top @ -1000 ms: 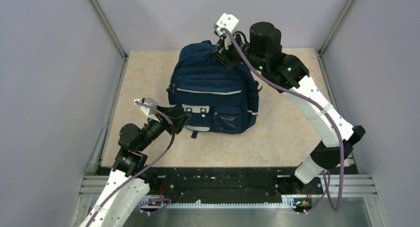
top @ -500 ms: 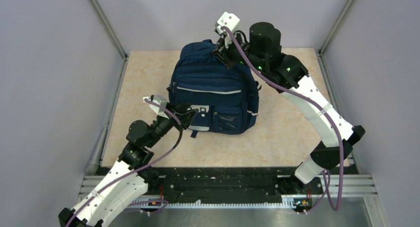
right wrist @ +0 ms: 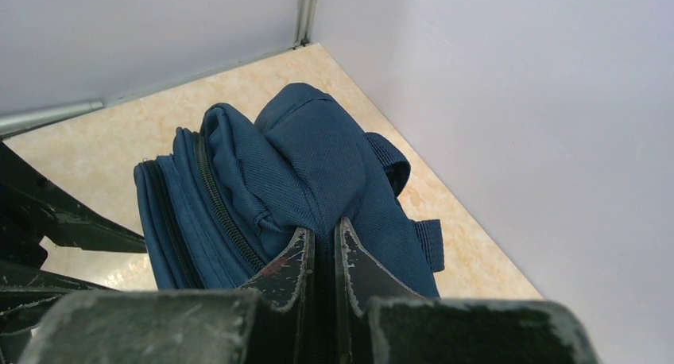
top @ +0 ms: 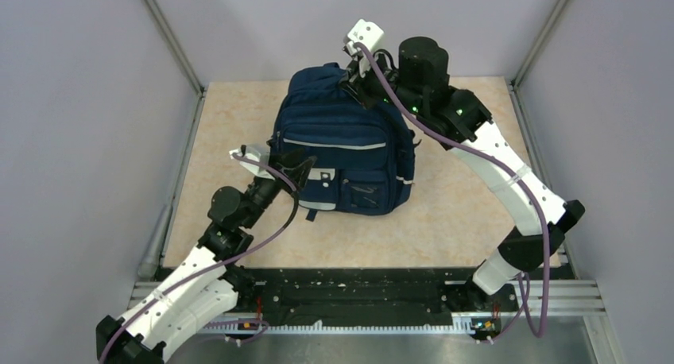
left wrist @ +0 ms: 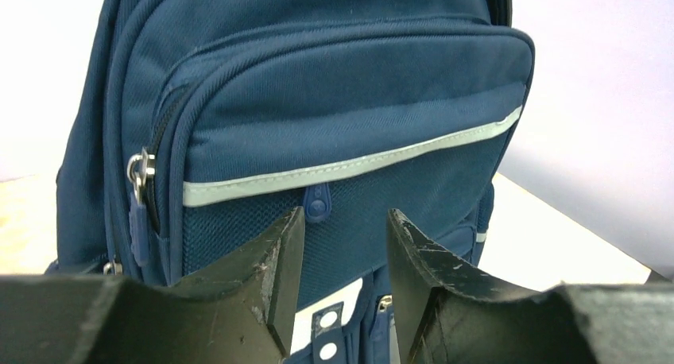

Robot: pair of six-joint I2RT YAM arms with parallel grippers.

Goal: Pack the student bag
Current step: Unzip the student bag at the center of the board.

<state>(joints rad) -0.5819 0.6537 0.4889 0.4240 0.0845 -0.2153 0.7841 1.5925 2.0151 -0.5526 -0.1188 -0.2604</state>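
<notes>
The navy student bag [top: 342,141] stands upright mid-table, its front pockets toward the arms. My right gripper [top: 355,87] is shut on a fold of fabric at the bag's top; the right wrist view shows the jaws pinching the cloth [right wrist: 326,229] beside the main zipper [right wrist: 226,213]. My left gripper [top: 296,172] is open at the bag's front lower left. In the left wrist view its fingers [left wrist: 343,221] frame a small blue zipper pull [left wrist: 317,202] under the pale trim stripe [left wrist: 350,164], apart from it. A metal zipper slider [left wrist: 140,169] sits at the pocket's left edge.
Grey walls with metal corner posts [top: 171,42] close in the beige tabletop [top: 461,205] on three sides. The black rail with the arm bases [top: 350,296] runs along the near edge. The bag's dark strap [right wrist: 429,241] sticks out from its back.
My left gripper has moved forward and up to the bag's front lower left pocket. The right gripper keeps its hold on the bag's top and has barely moved.
</notes>
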